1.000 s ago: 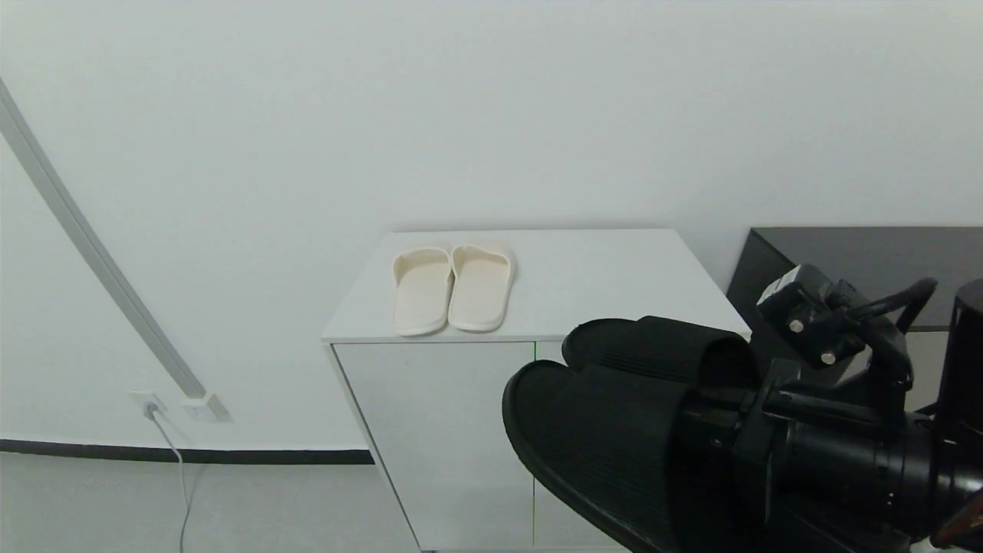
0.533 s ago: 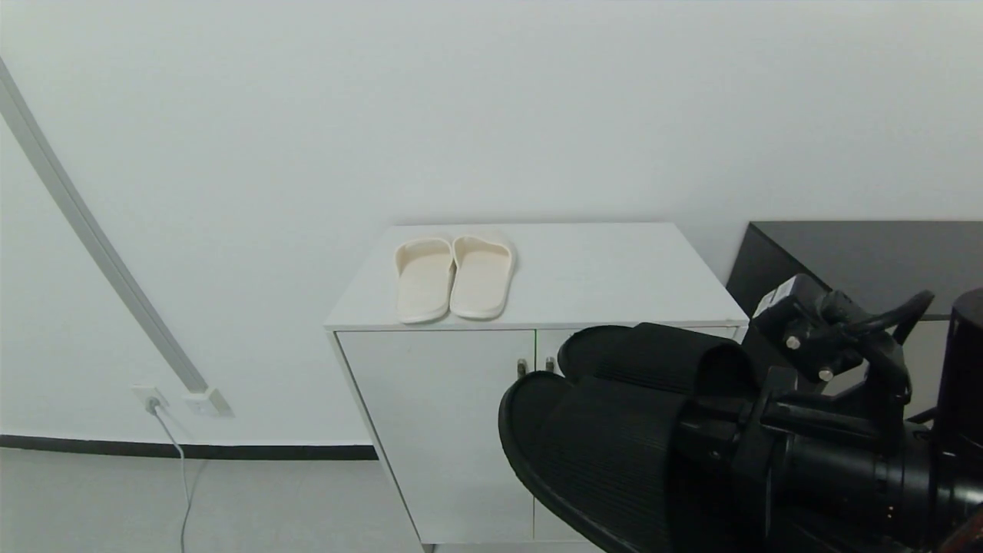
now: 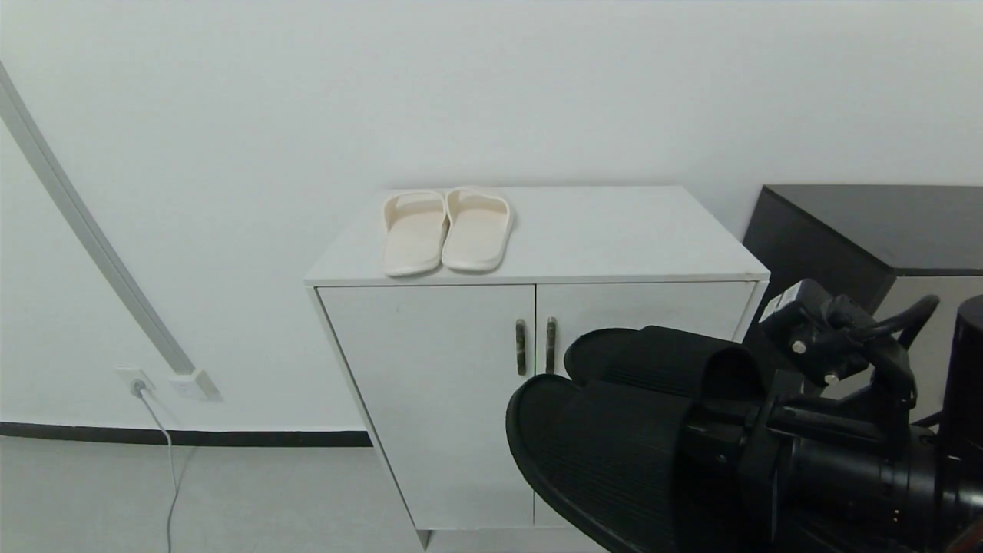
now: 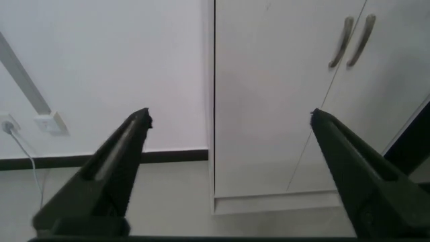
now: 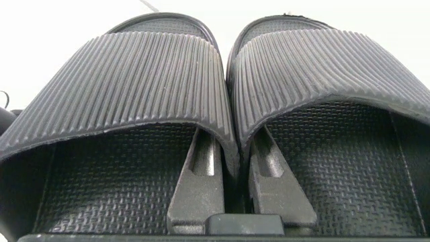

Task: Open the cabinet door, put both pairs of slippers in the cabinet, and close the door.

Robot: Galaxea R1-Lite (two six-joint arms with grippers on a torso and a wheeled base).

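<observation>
Two cream slippers (image 3: 445, 230) sit left of centre on top of the white cabinet (image 3: 430, 399), both doors (image 3: 430, 361) shut. My left fingers (image 4: 111, 171) gape wide apart. Lower right, my right fingers (image 5: 198, 191) clamp the black slippers (image 3: 614, 445) together.

Nothing readable here as far as I can tell, no lettering, numbers or signs legible on the cabinet (image 3: 430, 384), cream slippers (image 3: 445, 230) or black slippers (image 3: 614, 445).

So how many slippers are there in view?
4. Two cream slippers lie side by side on the cabinet top; two black slippers are clamped in the right gripper.
</observation>
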